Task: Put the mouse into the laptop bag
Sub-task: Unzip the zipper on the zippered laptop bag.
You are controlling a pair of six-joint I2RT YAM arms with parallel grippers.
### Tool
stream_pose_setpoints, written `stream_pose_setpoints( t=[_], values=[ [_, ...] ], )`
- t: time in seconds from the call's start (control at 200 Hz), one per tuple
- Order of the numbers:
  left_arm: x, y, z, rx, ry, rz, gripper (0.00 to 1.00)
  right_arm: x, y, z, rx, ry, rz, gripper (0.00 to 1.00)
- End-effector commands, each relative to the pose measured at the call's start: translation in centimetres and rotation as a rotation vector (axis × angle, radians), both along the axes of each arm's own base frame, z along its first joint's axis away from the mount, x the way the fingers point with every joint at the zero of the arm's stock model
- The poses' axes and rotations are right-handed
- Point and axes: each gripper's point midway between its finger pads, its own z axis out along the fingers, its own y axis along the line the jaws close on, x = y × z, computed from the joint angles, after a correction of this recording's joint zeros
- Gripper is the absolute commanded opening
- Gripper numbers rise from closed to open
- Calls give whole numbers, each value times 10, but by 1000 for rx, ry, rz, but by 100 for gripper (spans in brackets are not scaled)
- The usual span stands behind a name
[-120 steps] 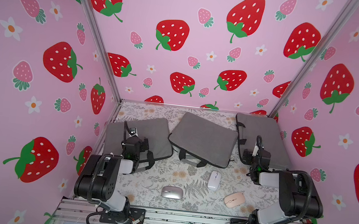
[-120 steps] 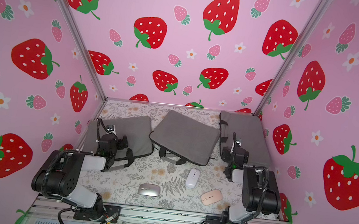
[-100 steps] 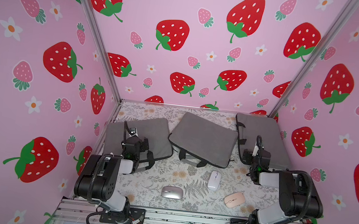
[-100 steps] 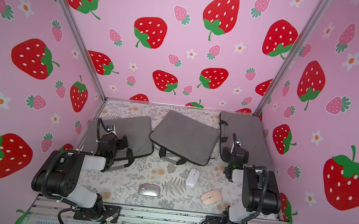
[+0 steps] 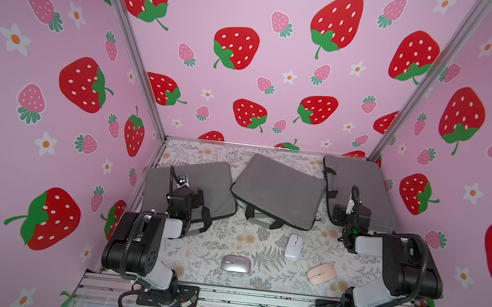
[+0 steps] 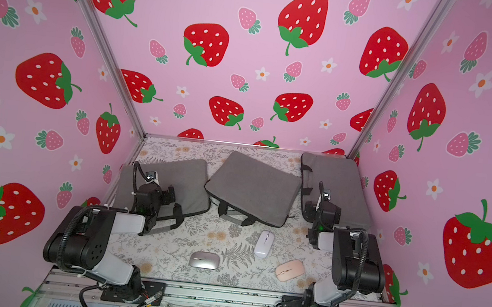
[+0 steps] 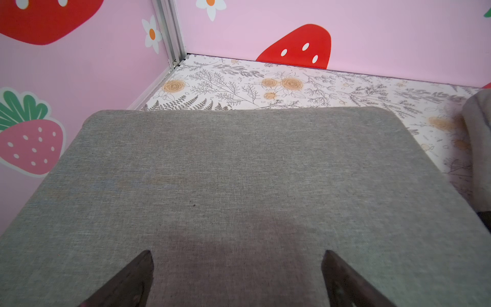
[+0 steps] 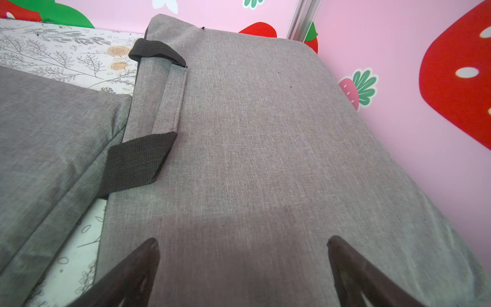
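Note:
Three mice lie on the floral mat in both top views: a white mouse [image 5: 294,247], a silver mouse [image 5: 236,264] and a pink mouse [image 5: 321,273]. Behind them lie three grey laptop bags: left [image 5: 213,182], middle [image 5: 278,189] and right [image 5: 361,180]. My left gripper [image 7: 236,255] hovers open just over the left bag [image 7: 239,172], with nothing between its fingers. My right gripper [image 8: 243,242] is open over the right bag [image 8: 265,133], also empty. No mouse shows in either wrist view.
Pink strawberry walls close in the mat [image 5: 228,240] on three sides. The right bag's dark handle straps [image 8: 135,162] lie beside the middle bag [image 8: 53,127]. A metal rail [image 5: 253,300] carrying both arm bases runs along the front edge.

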Motion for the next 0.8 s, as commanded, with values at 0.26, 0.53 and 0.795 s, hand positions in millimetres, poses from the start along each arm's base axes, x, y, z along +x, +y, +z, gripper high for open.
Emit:
stream_pose_setpoints(
  t=[0.26, 0.53, 0.795],
  values=[
    [-4, -33, 68, 82, 71, 2, 99, -14, 58, 68, 102, 77, 148, 99],
    [-53, -98, 138, -287, -14, -264, 99, -54, 110, 120, 576, -40, 324, 99],
    [-121, -38, 96, -606, -65, 176, 100, -53, 136, 117, 773, -7, 370, 99]
  ],
)
